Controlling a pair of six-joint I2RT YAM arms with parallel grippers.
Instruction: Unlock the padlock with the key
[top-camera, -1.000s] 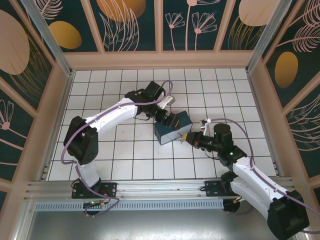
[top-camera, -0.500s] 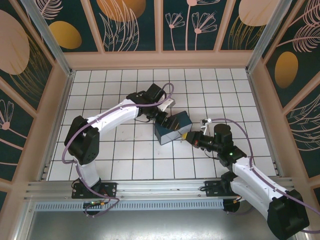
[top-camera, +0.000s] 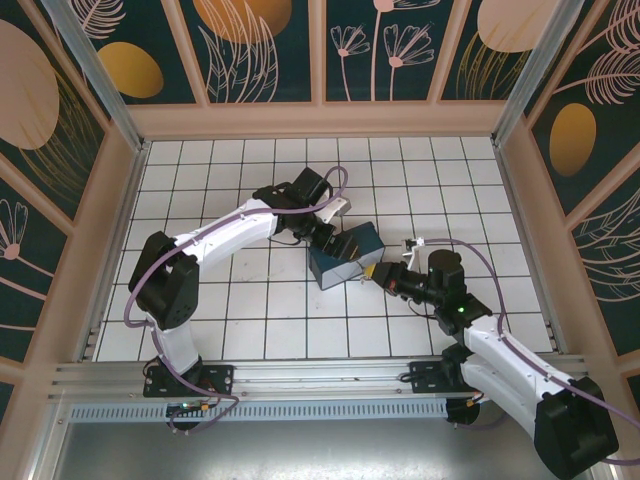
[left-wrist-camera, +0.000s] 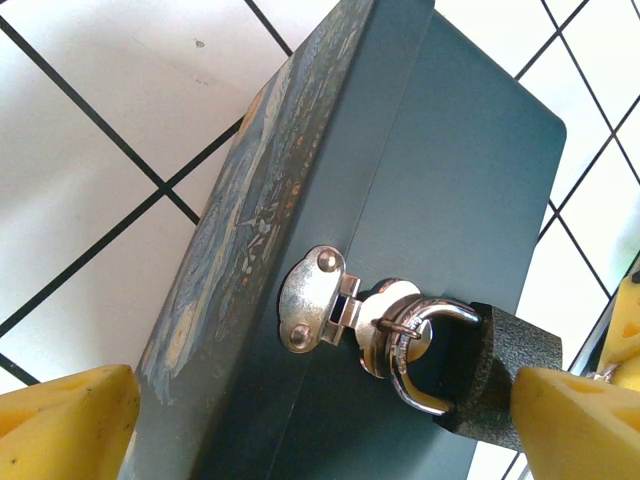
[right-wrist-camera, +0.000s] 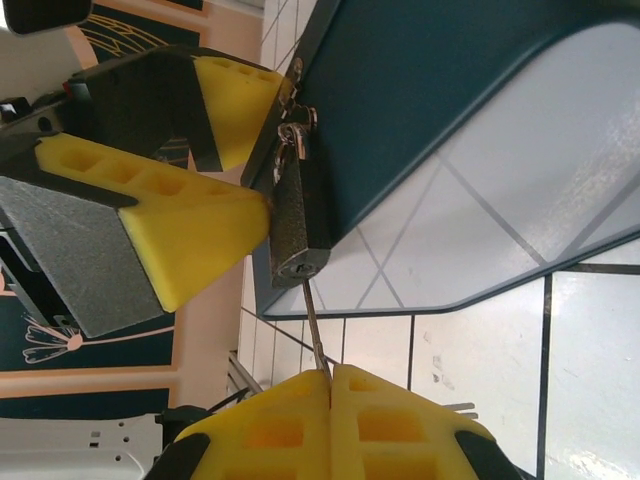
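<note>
Two grippers close in on the padlock (right-wrist-camera: 298, 230) hanging from the painted tin box (top-camera: 345, 255).

Seen from the right wrist, the dark padlock lies lengthwise along the box's front wall. Its shackle end is up at the silver hasp (left-wrist-camera: 315, 313) and its keyhole end points down at the right gripper (right-wrist-camera: 330, 385). That gripper's yellow pads are pressed together on the key (right-wrist-camera: 313, 325). The thin blade runs nearly in line with the padlock, its tip at the keyhole face; how far in it sits cannot be told. The left gripper (left-wrist-camera: 320, 430) is spread wide across the hasp side, one pad touching the padlock body and the other well apart. From above, the box lies mid-table (top-camera: 250, 300) between both arms.
</note>
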